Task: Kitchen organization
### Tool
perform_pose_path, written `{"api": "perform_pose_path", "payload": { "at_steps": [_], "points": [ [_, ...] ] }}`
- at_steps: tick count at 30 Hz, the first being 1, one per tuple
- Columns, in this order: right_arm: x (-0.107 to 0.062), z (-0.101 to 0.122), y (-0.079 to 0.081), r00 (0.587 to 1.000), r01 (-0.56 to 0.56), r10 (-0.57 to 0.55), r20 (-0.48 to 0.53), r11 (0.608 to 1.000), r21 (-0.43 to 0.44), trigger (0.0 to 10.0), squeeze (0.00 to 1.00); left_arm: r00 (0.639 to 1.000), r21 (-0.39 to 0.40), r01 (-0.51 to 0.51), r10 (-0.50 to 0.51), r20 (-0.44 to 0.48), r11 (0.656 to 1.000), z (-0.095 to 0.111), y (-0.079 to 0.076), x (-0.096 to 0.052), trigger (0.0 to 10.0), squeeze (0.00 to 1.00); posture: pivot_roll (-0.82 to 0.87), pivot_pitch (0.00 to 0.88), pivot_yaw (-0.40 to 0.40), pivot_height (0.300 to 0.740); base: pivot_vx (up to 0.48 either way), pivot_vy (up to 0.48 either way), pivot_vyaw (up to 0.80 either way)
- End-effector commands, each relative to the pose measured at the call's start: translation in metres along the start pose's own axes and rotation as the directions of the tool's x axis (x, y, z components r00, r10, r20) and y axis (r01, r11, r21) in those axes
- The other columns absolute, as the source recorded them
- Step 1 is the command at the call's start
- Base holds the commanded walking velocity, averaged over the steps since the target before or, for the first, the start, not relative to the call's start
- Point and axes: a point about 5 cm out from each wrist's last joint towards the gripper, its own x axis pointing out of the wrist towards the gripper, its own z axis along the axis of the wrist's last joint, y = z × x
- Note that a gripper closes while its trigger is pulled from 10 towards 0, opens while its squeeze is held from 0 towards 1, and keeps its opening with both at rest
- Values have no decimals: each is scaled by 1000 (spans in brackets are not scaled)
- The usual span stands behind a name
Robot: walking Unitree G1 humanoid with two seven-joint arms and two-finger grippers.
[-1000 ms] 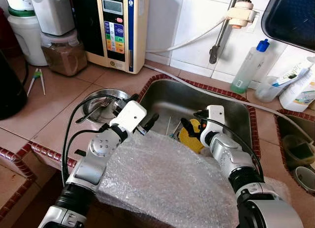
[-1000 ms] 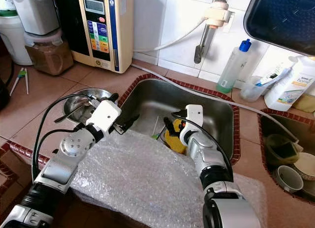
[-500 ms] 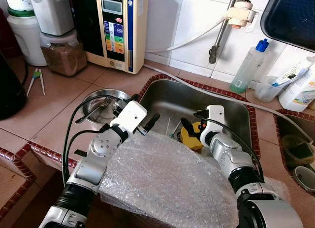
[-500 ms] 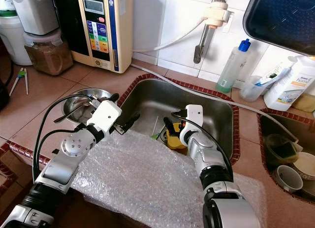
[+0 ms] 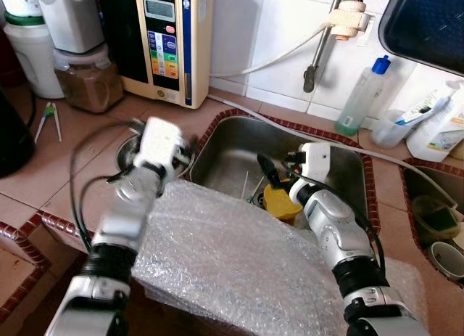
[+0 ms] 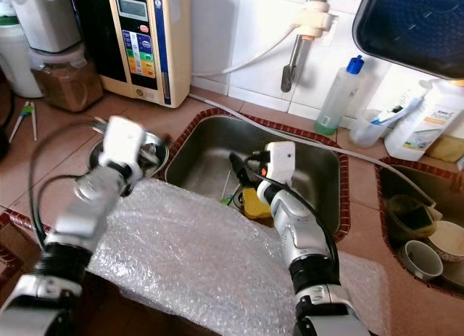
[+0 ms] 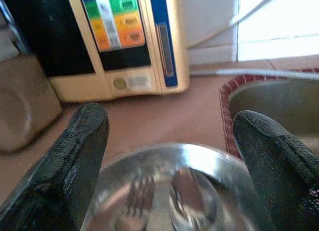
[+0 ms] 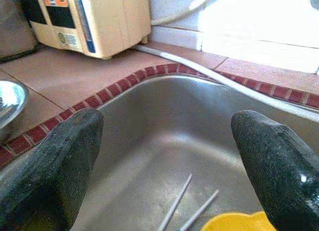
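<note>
Since a second ago, the left gripper (image 7: 169, 161) has swung away from the sink's edge toward nine o'clock and now hangs blurred over the steel bowl (image 5: 134, 151) on the worktop (image 5: 80, 144), fingers spread wide above the fork and spoon inside. Bubble wrap (image 5: 232, 260) covers the worktop's front edge at six o'clock. At three o'clock of the bowl, the right gripper (image 8: 169, 156) hovers spread inside the sink (image 5: 232, 151), just beside a yellow cup (image 5: 281, 202).

shiny steel sink (image 5: 239, 144), glossy metal bowl (image 7: 164, 191), crinkly clear bubble wrap (image 5: 232, 263)
</note>
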Motion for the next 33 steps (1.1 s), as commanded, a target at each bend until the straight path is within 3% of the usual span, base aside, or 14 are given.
{"api": "perform_pose_path", "payload": {
  "at_steps": [1,6,11,15,21,22,23,24,25,26,33],
  "points": [
    [0,5,-4,1000,12,-12,18,1000,-5,10000,0,999,-8,25,-25,-21,1000,-3,-9,1,10000,0,29,0,-75,740,0,0,0],
    [-3,8,-2,999,26,-25,38,1000,-12,10000,0,997,-23,-2,0,-78,1000,-11,-5,2,10000,0,23,0,-62,740,0,0,0],
    [-7,11,0,998,21,-20,58,1000,-10,10000,0,989,-52,32,-39,-140,998,-16,-6,5,10000,0,15,0,-47,740,0,0,0],
    [-10,12,13,995,-89,89,55,996,-4,10000,0,975,-57,30,-41,-217,998,-21,-1,8,10000,0,8,0,-37,740,0,0,0],
    [-13,17,21,987,-152,152,58,988,-5,10000,0,966,-114,19,-48,-253,993,-23,3,9,10000,0,7,0,-27,740,0,0,0],
    [-13,19,21,987,-152,153,58,988,-12,10000,0,964,-123,22,-53,-259,992,-23,3,9,9176,0,6,2,-18,740,0,0,0],
    [-15,22,20,986,-157,159,57,987,-33,10000,0,960,-142,33,-71,-270,989,-23,3,8,4902,0,4,7,-7,740,0,0,0],
    [-16,23,19,985,-161,163,53,986,-50,10000,0,958,-154,39,-81,-277,987,-24,3,8,3176,0,4,10,0,740,0,0,0],
    [-17,24,19,985,-164,167,51,985,-61,10000,0,956,-161,43,-87,-281,986,-24,3,8,3176,0,4,10,3,740,0,0,0],
    [-19,26,17,984,-171,175,43,982,-81,10000,0,949,-166,54,-103,-298,985,-25,3,7,0,0,2,14,14,740,0,0,0],
    [-23,44,14,971,-228,235,35,962,-148,10000,0,918,-212,120,-190,-348,970,-28,7,1,0,0,3,26,36,740,0,0,0]
  ]
}}
